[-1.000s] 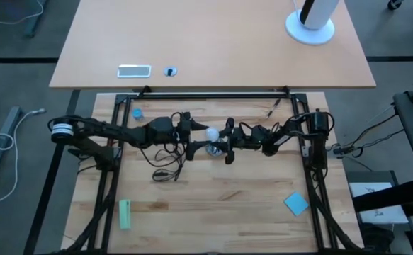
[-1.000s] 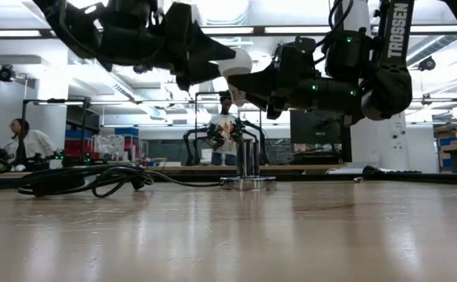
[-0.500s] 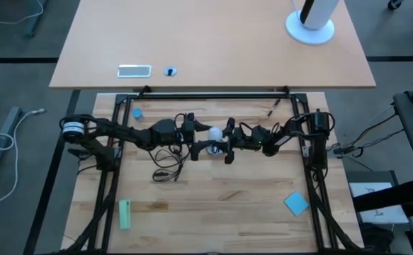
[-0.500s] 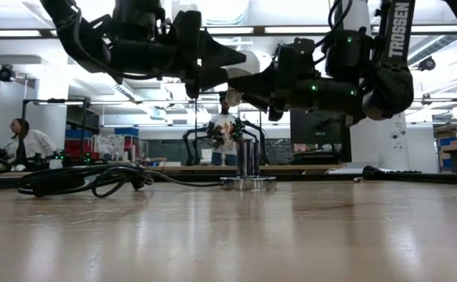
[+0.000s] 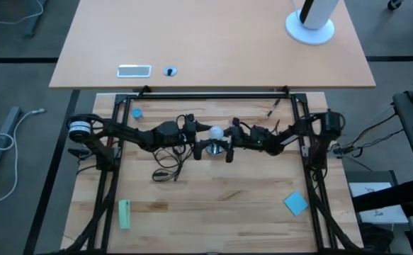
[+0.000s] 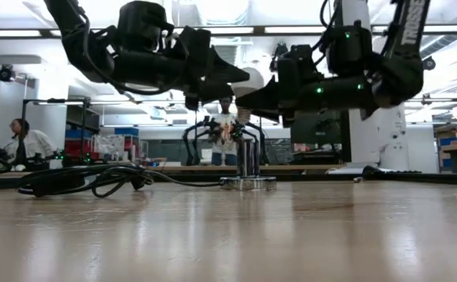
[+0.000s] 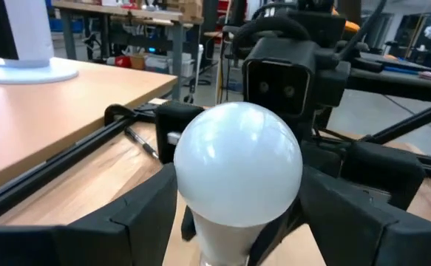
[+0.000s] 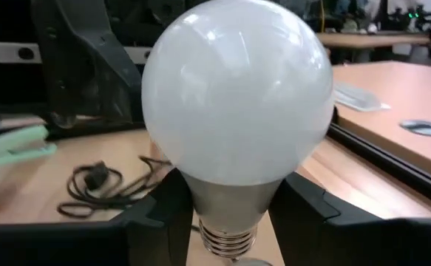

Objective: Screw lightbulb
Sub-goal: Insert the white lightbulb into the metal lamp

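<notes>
Right gripper comes in from the right at mid-table; its fingers sit on either side of the lightbulb, pressed to the pale neck just under the glass head. Clamped on the bulb.

Left gripper comes in from the left, facing the right one. Its fingers are spread wide and flank the bulb's head; whether they touch the glass cannot be told.

Lightbulb is upright, round head up, threaded base down, held in the air between the two grippers. In the low view it shows whitish above the socket, with a clear gap between base and socket.

Socket is shiny metal, standing on the wooden table directly under the grippers. A black cord runs from it to the left and coils near the left arm.

Farther out: a green block near-left, a blue square near-right, a small blue piece far-left. People sit in the room beyond the table.
</notes>
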